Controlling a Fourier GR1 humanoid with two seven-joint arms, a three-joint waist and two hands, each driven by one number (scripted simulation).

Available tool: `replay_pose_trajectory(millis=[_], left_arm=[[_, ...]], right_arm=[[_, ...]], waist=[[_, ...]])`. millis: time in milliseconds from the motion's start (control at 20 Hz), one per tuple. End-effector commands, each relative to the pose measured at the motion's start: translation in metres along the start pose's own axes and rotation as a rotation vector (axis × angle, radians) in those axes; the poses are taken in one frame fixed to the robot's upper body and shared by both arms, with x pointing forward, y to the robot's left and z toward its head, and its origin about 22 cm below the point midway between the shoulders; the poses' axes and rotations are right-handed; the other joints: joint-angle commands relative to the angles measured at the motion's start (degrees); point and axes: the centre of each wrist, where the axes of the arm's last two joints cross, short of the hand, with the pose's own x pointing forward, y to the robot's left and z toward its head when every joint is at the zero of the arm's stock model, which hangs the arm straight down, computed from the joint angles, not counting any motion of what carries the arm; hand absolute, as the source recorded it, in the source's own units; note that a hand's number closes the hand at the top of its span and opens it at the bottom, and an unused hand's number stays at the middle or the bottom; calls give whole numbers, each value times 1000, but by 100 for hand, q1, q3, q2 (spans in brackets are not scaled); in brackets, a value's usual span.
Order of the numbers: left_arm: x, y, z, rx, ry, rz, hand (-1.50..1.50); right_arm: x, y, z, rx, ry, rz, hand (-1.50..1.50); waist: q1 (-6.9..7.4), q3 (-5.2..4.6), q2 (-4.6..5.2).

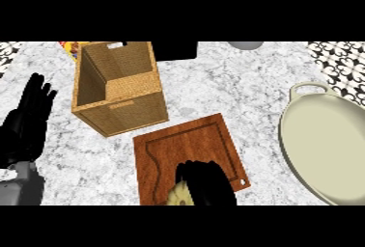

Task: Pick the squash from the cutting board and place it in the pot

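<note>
On the wooden cutting board (pixel 187 144), the right robot hand (pixel 206 181) curls over the pale yellow squash (pixel 179 194), likely light, rigid and smooth-skinned, best grasped around its middle; left robot hand (pixel 28 113) rests open; pot (pixel 324 144) lies well apart on the table (pixel 214 82).

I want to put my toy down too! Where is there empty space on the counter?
Bare counter lies between the cutting board and the pot, and between the resting left hand and the wicker basket. It is crowded where the basket nearly meets the board, and where the right hand covers the squash.
</note>
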Motion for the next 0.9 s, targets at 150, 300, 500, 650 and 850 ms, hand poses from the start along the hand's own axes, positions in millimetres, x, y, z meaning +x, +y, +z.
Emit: replay_pose_trajectory(millis=[150,300,500,650,850], left_arm=[[-5,1,2,2,11,4,0],[-1,-7,0,-26,-6,0,0],[1,-6,-3,-32,-18,-6,0],[5,-1,4,-59,-26,19,0],[6,-3,-17,-83,-19,6,0]], right_arm=[[15,-62,70,-506,73,-212,150],[-1,-82,101,-681,128,-139,150],[-3,-110,150,-810,199,-212,150],[-16,-113,165,-857,257,-152,150],[-30,-136,168,-891,271,-202,150]], waist=[[56,-10,0],[62,-6,26],[239,-4,79],[394,-1,105],[425,-4,155]])
